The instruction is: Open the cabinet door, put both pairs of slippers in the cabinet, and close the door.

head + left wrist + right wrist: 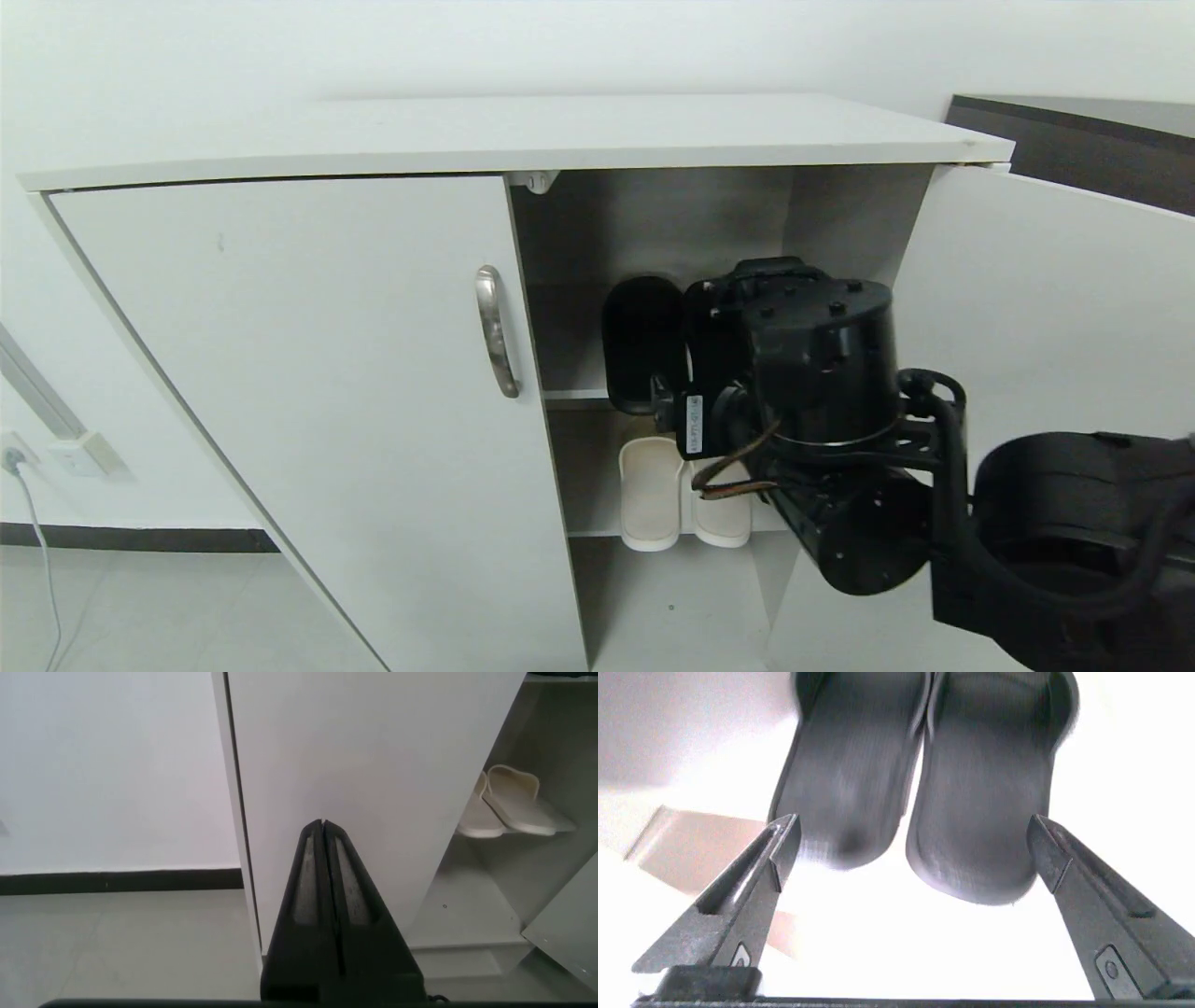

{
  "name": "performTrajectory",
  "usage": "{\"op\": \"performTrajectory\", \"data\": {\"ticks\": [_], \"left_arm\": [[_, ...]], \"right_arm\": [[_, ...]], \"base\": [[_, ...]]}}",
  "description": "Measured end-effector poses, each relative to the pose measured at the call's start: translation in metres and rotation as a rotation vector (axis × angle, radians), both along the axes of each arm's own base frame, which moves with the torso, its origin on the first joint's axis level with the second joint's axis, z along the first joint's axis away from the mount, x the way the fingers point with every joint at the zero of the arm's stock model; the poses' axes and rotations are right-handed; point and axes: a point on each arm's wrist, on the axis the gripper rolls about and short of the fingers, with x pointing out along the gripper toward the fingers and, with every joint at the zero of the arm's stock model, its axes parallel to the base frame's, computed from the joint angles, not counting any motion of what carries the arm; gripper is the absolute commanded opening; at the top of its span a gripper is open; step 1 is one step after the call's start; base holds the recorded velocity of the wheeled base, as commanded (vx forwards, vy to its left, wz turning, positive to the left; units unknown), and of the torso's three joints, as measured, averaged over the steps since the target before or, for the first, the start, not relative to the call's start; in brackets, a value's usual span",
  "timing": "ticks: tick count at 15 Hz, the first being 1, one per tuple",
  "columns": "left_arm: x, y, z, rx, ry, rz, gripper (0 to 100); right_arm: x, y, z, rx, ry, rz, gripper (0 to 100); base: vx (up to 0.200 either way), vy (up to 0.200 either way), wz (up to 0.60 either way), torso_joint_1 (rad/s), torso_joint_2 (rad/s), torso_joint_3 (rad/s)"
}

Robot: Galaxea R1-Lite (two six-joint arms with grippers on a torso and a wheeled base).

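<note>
The white cabinet point(523, 140) has its right door point(1046, 308) swung open and its left door point(299, 373) closed. A pair of black slippers point(920, 775) lies on the upper shelf; one black slipper point(639, 341) shows past the arm. My right gripper point(910, 845) is inside the cabinet, open, its fingers just short of the slippers' near ends and holding nothing. A pair of white slippers point(681, 495) rests on the shelf below, seen also as the white slippers point(514, 803). My left gripper point(322, 835) is shut and empty, low in front of the closed door.
The closed door carries a metal handle point(495, 331). A wall socket point(79, 455) with a cable sits low on the wall at the left. Grey floor point(121, 943) lies open in front of the cabinet, and the bottom compartment point(672, 597) holds nothing.
</note>
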Motion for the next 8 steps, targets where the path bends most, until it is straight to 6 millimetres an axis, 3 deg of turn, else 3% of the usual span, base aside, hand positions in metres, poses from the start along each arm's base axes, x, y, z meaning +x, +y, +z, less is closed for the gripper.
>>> {"op": "performTrajectory", "data": {"ticks": [8], "left_arm": [[0.000,0.000,0.000,0.000,0.000,0.000,0]], "right_arm": [[-0.022,-0.017,-0.007,-0.019,-0.004,0.043,0]], "base": [[0.000,0.000,0.00,0.000,0.00,0.000]]}}
